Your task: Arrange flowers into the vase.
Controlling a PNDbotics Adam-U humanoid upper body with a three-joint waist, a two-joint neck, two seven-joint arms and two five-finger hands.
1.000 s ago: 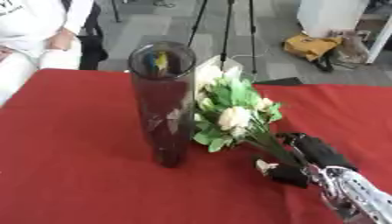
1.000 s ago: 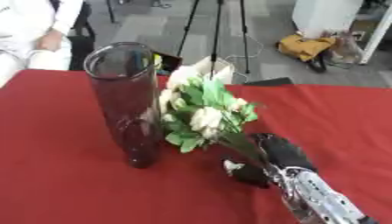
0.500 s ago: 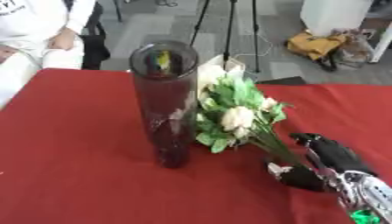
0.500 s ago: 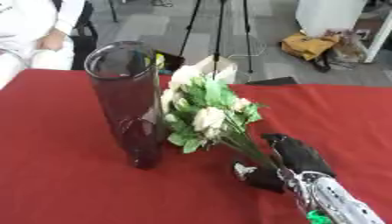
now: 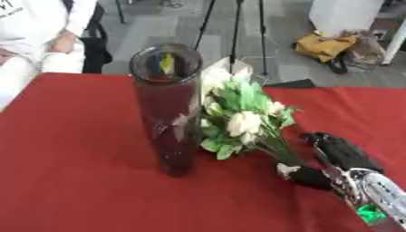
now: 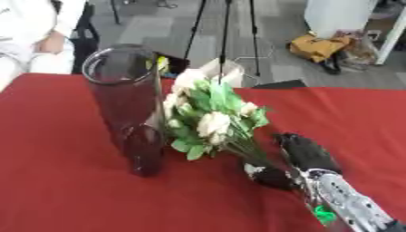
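Observation:
A tall dark glass vase [image 5: 168,108] stands upright on the red table [image 5: 71,181], left of centre. Right beside it is a bunch of white flowers with green leaves [image 5: 238,118], its blooms leaning against the vase and its stems running down to the right. My right hand [image 5: 333,161] comes in from the lower right, its fingers and thumb spread open around the stems' lower end. My left hand shows in neither view.
A person in white sits past the table's far left corner. Beyond the far edge stand tripod legs [image 5: 234,31], with a yellow bag [image 5: 325,45] on the floor. The red cloth spreads bare to the left of the vase and in front of it.
The whole picture has hardly shifted. My right hand has drawn slightly right; the blooms stay against the vase.

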